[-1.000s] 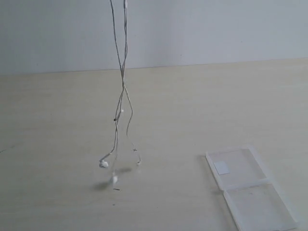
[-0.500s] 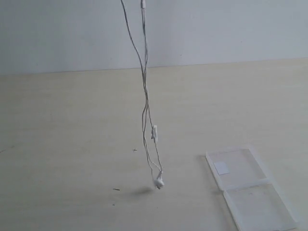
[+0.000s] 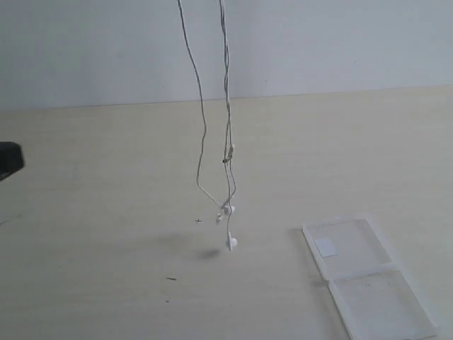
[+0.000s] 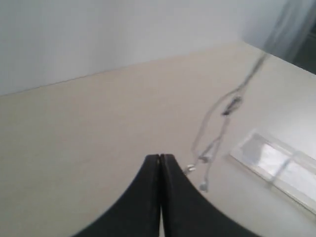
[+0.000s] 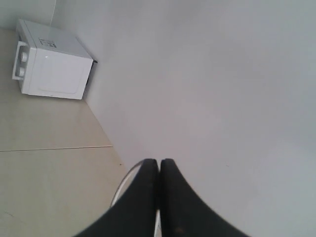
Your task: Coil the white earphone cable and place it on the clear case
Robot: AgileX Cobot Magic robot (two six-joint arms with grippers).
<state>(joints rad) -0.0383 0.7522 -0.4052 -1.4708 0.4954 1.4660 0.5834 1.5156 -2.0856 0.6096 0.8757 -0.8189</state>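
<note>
The white earphone cable [image 3: 227,106] hangs in two long strands from above the exterior view's top edge. Its inline remote [image 3: 231,151] and two earbuds [image 3: 231,243] dangle just above the table, left of the clear case [image 3: 375,301]. The case lies open and flat at the front right, with a white sticker [image 3: 326,246] on its far half. My right gripper [image 5: 159,161] is shut on the cable [image 5: 122,185], high up and out of the exterior view. My left gripper [image 4: 160,157] is shut and holds nothing; the cable [image 4: 213,126] and case [image 4: 276,165] lie beyond it.
A dark part of my left arm [image 3: 8,160] shows at the exterior view's left edge. The pale table [image 3: 85,212] runs back to a plain wall. A white box-shaped appliance [image 5: 49,61] stands by the wall in the right wrist view.
The hanging cable has swung right. A dark part of my left arm has come in at the left edge.
</note>
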